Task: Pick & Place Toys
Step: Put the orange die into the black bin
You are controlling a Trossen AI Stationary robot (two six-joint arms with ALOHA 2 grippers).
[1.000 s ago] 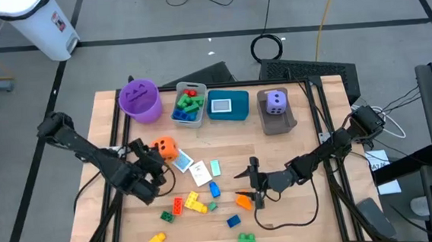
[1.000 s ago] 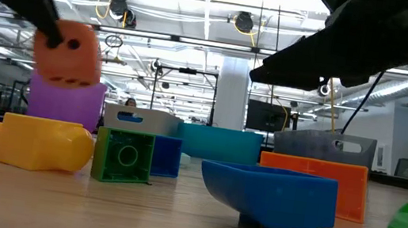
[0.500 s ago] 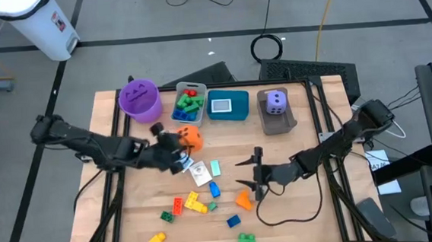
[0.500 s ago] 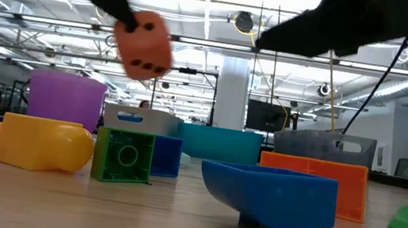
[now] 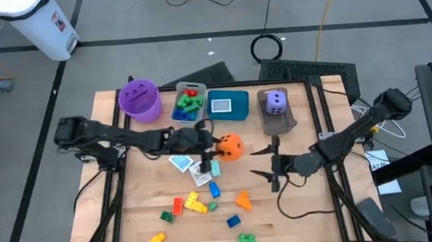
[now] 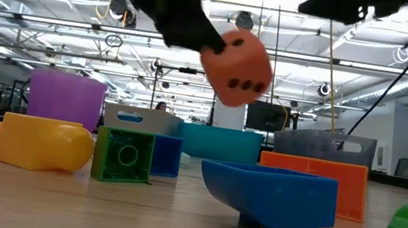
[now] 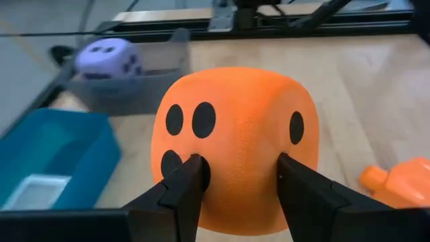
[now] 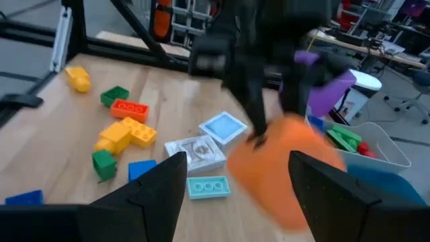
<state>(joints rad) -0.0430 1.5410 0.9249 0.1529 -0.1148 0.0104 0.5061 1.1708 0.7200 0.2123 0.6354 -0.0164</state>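
One orange die (image 5: 232,147) is held off the table near its centre, clamped between the left gripper (image 5: 216,145) fingers (image 7: 181,191); the jaws are partly closed and pressing into the die's soft sides. In the low view the die (image 6: 236,67) hangs clear above the wood, arm coming in from 9 o'clock.

Purple die (image 5: 276,101) sits in the grey bin (image 5: 286,124) at about 1 o'clock from the orange one. Teal bin (image 5: 228,106) at 12 o'clock holds a white/blue card, I think; view is poor there. Brick bin (image 5: 189,106) at 11 o'clock has red, green and blue bricks. Purple bucket (image 5: 139,100) at 10 o'clock, far corner.

Cards (image 5: 196,168) lie just beside the die at 7–8 o'clock, under the left gripper. Loose bricks spread at 6–7 o'clock: blue brick (image 5: 214,189), yellow brick (image 5: 195,205), red brick (image 5: 177,206), orange brick (image 5: 244,201), green brick (image 5: 246,239) by the near edge, another yellow brick (image 5: 156,239) farther toward 7.

Right gripper (image 5: 273,163) is at 4 o'clock from the die, near but apart, jaws spread wide, holding nothing. Its wrist view shows its fingers (image 8: 158,195) well separated with the die (image 8: 285,168) blurred ahead of them.
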